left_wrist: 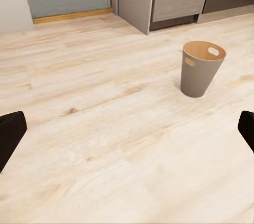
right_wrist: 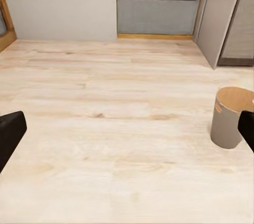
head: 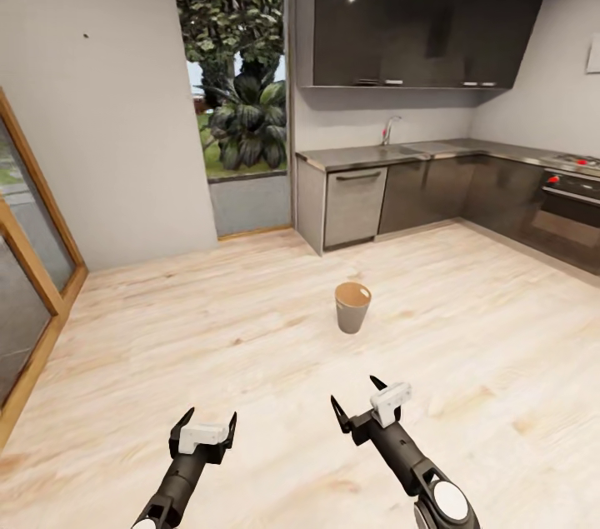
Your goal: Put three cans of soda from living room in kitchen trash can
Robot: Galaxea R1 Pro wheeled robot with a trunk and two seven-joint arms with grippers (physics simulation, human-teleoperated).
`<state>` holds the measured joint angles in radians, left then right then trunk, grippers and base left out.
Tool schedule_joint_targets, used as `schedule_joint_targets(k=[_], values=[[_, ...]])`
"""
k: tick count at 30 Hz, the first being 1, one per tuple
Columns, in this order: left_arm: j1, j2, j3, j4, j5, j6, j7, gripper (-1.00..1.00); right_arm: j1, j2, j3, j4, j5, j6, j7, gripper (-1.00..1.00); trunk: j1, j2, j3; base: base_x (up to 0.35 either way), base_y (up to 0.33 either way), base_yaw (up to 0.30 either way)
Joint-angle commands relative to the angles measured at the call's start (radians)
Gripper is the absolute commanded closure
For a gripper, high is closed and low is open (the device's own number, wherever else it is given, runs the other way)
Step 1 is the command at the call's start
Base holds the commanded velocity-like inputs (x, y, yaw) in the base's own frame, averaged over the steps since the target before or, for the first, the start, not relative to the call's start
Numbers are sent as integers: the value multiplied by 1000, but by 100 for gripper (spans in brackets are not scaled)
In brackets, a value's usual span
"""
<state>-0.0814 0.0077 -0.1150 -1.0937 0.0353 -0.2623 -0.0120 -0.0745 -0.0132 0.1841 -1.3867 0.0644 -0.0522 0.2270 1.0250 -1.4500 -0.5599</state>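
I am in the kitchen. The tash can (head: 352, 306) stands upright on the pale wood floor ahead of me, grey outside and brown inside; it looks empty from here. The left wrist view shows the tash can (left_wrist: 201, 69) with two handle slots, and in the right wrist view the tash can (right_wrist: 231, 117) sits at the frame's edge. My left gripper (head: 204, 423) is open and holds nothing, low in front of me. My right gripper (head: 358, 401) is open too, a little nearer the bin. The cans of soda are out of view.
A grey worktop (head: 392, 152) with sink and tap (head: 388, 129) runs along the back right, under dark glossy cupboards (head: 417, 12). An oven (head: 571, 212) stands at the right. A tall window (head: 237, 71) faces plants. A wood-framed glass door (head: 29, 262) lines the left.
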Motion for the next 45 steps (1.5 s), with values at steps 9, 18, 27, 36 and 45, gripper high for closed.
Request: schedule_joint_targets(k=[9, 18, 27, 36, 45], values=[[0, 0, 0, 0, 0, 0, 0, -100, 0, -1, 0, 0, 0, 0, 0, -100, 0, 0, 0, 299, 0, 245], [-1, 0, 0, 0, -1, 0, 0, -100, 0, -1, -1, 0, 1, 0, 0, -100, 0, 0, 0, 299, -48, 242], [-1, 0, -1, 0, -2, 0, 0, -100, 0, -1, -1, 0, 2, 0, 0, -100, 0, 0, 0, 299, -106, 232], [-1, 0, -1, 0, -2, 0, -1, -100, 0, -1, -2, 0, 6, 0, 0, -100, 0, 0, 0, 297, -130, 220], [-1, -1, -1, 0, -2, 0, -1, -100, 0, -1, -2, 0, 6, 0, 0, -100, 0, 0, 0, 290, -146, 209]])
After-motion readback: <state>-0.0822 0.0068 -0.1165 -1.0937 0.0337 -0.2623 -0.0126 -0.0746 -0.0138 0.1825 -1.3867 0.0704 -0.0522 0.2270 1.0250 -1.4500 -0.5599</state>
